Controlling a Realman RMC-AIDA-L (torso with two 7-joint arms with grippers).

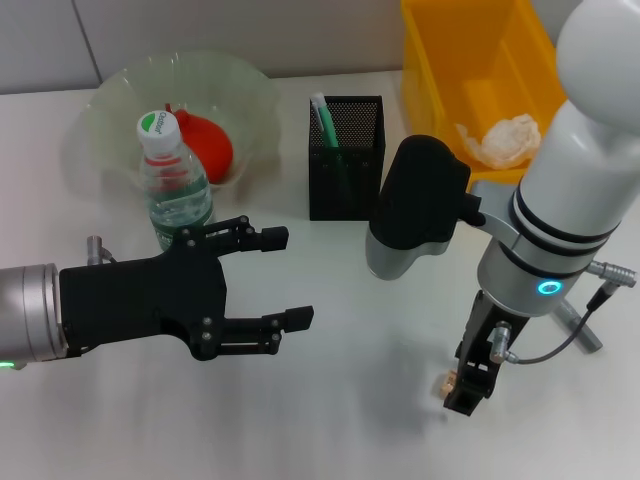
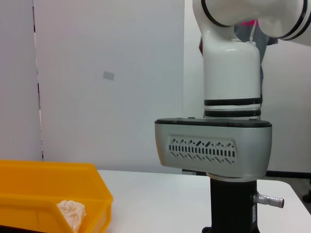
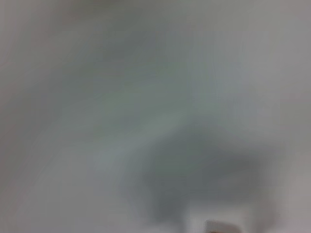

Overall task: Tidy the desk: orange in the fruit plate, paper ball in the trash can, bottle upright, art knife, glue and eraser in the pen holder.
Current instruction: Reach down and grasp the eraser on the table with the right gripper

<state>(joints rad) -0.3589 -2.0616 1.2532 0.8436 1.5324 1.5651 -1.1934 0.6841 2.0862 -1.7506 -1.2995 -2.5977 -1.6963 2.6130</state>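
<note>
- Your left tool (image 1: 290,278) hovers over the white table (image 1: 330,420), fingers spread apart and grasping nothing.
- Just beyond that tool, the bottle (image 1: 172,183) stands upright, touching the near rim of the clear fruit plate (image 1: 110,100); the orange (image 1: 206,145) lies in the plate behind it.
- Beyond and to the right of the left tool stands the black mesh pen holder (image 1: 346,160), with a green-and-white item upright inside.
- Your right tool (image 1: 470,385) points down, close to the table, a small tan object at its tip; it is not yet clenched.
- Beyond the right tool, the paper ball (image 1: 503,140) lies in the yellow trash can (image 1: 430,50).
- The room behind shows plain pale wall panels (image 2: 107,73).
</note>
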